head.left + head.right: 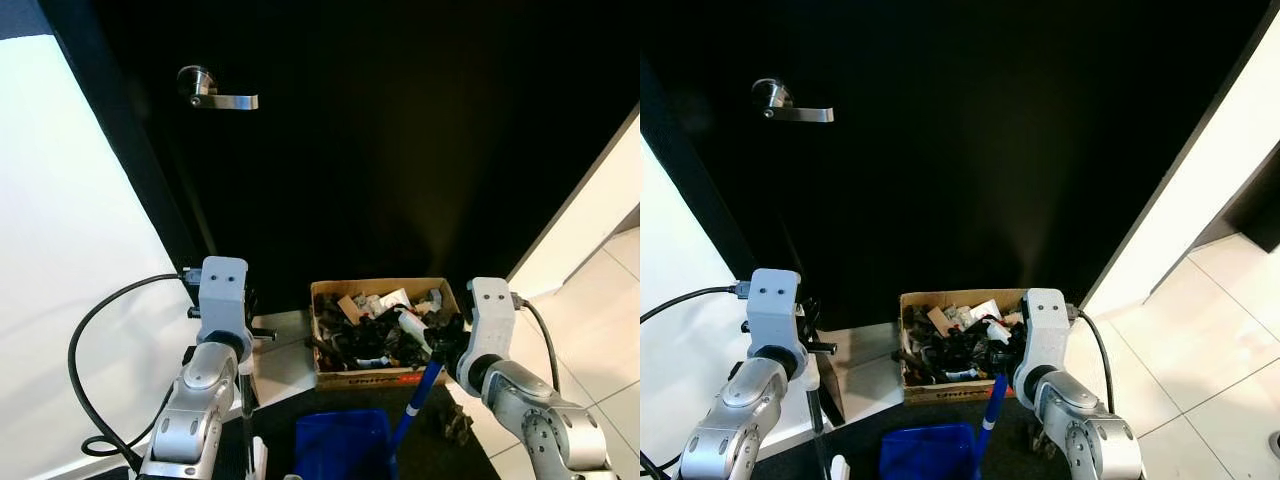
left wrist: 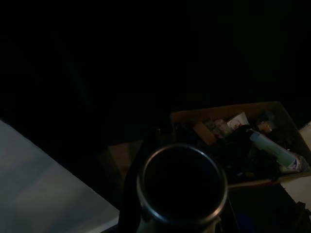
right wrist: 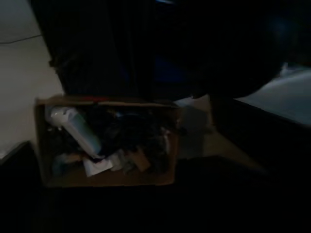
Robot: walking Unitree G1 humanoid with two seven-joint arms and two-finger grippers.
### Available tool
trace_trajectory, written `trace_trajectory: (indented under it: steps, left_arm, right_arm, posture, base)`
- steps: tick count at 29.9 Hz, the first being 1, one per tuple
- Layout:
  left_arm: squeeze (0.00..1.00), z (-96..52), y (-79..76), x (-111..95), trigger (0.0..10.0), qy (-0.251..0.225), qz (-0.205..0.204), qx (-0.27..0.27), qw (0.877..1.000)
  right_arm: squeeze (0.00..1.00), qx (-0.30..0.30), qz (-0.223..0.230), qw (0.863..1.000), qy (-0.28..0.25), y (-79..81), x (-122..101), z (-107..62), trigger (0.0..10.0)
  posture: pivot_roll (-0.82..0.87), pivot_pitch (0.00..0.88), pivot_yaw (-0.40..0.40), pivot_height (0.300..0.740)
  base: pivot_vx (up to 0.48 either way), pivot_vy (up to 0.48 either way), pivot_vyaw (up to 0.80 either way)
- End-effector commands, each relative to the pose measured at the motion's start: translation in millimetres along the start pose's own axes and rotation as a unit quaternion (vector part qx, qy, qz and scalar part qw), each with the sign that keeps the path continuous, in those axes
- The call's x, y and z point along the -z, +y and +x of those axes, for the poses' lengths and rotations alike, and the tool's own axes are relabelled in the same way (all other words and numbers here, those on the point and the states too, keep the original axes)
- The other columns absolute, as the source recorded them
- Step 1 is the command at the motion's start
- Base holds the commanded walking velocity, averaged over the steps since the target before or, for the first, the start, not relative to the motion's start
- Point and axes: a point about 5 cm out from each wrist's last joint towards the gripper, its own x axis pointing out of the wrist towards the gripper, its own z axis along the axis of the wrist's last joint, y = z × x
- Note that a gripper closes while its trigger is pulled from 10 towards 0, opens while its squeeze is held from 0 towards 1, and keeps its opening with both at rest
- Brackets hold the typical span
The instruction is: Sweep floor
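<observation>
We judge dustpan [image 1: 340, 445] before box [image 1: 385, 330] light, rigid; grip blue handle [image 1: 415, 400]. Left gripper [image 1: 248, 296]: clench state indeterminable; right gripper: closed around blue handle.

A large black door [image 1: 400, 150] occupies the upper centre of the scene. A silver metal lever handle [image 1: 213, 90] is mounted near its upper left. White walls [image 1: 70, 250] flank the door on both sides. The floor [image 1: 600, 330] at right consists of pale glossy square tiles with thin dark grout lines. Lighting is bright on the walls.
</observation>
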Motion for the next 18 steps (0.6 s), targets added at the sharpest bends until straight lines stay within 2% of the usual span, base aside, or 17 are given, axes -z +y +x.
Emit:
trace_trajectory:
  steps: [1,3,4,6,7,9,15,18]
  left_arm:
    - [0.0,-0.1,2.3,4.4,10.0,0.007,0.004,-0.006,1.0]
    - [0.0,0.3,2.2,4.2,10.0,0.006,0.004,-0.007,1.0]
    - [0.0,0.3,2.2,4.2,10.0,0.006,0.004,-0.007,1.0]
    - [0.0,0.7,1.5,4.0,10.0,0.005,0.003,-0.006,1.0]
    - [0.0,0.7,1.2,4.0,10.0,0.005,0.003,-0.006,1.0]
    - [0.0,0.7,1.0,3.9,10.0,0.005,0.003,-0.006,1.0]
    - [0.0,2.1,4.5,1.9,10.0,0.003,0.004,-0.009,1.0]
    - [0.0,6.7,13.7,-3.0,10.0,-0.003,0.009,-0.023,1.0]
  right_arm:
    - [0.0,-0.006,-0.036,0.999,-0.018,5.6,6.1,2.8,10.0]
    - [0.0,0.013,-0.052,0.988,-0.143,3.4,-21.6,1.8,10.0]
    - [0.0,0.013,-0.052,0.988,-0.143,3.4,-21.6,1.8,10.0]
    - [0.0,0.029,-0.056,0.975,-0.213,0.8,-34.8,-0.2,10.0]
    - [0.0,0.036,-0.057,0.971,-0.228,-0.3,-37.1,-0.4,10.0]
    - [0.0,0.044,-0.051,0.971,-0.229,-2.2,-35.2,1.0,10.0]
    - [0.0,0.05,-0.077,0.98,-0.178,-5.1,-10.4,10.4,10.0]
    - [0.0,0.054,-0.068,0.984,-0.154,-10.3,2.5,14.7,10.0]
  posture:
    - [0.05,0.15,0.011,0.74]
    - [0.05,0.151,0.011,0.74]
    - [0.05,0.151,0.011,0.74]
    - [0.05,0.151,0.014,0.74]
    - [0.05,0.151,0.014,0.74]
    - [0.05,0.151,0.014,0.74]
    - [0.05,0.147,0.024,0.74]
    - [0.05,0.148,0.025,0.74]
  base:
    - [0.0,0.0,0.0]
    - [0.0,0.0,0.0]
    - [0.0,0.0,0.0]
    - [0.0,0.0,0.0]
    - [0.0,0.0,0.0]
    - [0.0,0.0,0.0]
    - [0.0,0.0,0.0]
    - [0.0,0.0,0.0]
